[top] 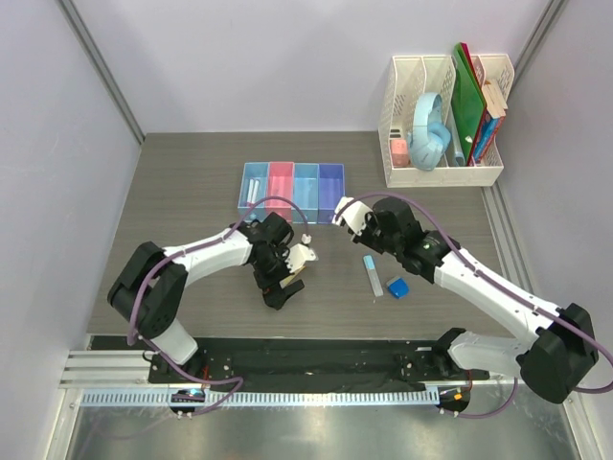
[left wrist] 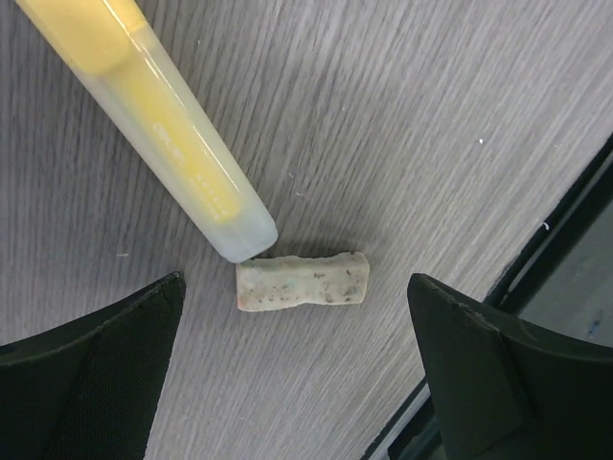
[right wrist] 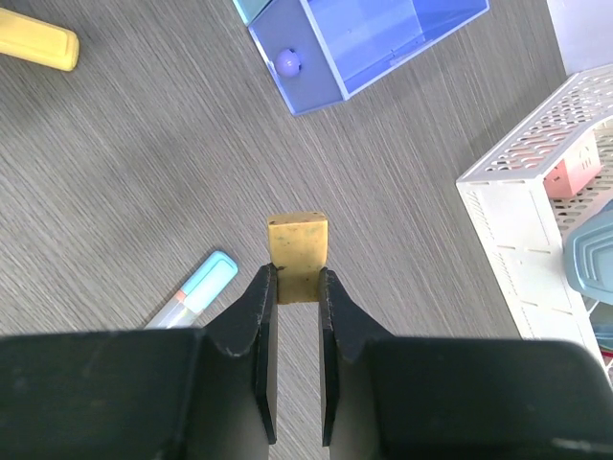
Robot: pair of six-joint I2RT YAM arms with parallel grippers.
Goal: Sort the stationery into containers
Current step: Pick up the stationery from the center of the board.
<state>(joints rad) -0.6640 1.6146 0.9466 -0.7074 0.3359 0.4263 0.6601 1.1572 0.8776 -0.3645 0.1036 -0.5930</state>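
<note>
My left gripper (left wrist: pixel 295 289) is open and hangs low over a small beige block (left wrist: pixel 302 282), which lies flat on the table between the two fingers. A yellow marker (left wrist: pixel 144 115) lies just beyond the block, its clear cap end touching it. My right gripper (right wrist: pixel 298 280) is shut on a tiny mustard-yellow block (right wrist: pixel 298 247) and holds it above the table, short of the purple-blue bin (right wrist: pixel 374 38). The row of four bins (top: pixel 292 182) stands mid-table. A pale blue stick (top: pixel 372 274) and a blue wedge (top: pixel 397 286) lie right of centre. A thin white pen (top: pixel 252 189) lies in the leftmost bin.
A tall white mesh file rack (top: pixel 442 120) with green folders, books and blue headphones stands at the back right; its corner shows in the right wrist view (right wrist: pixel 536 192). The table's dark front edge (left wrist: pixel 565 240) runs close beside my left gripper. Grey walls close in both sides.
</note>
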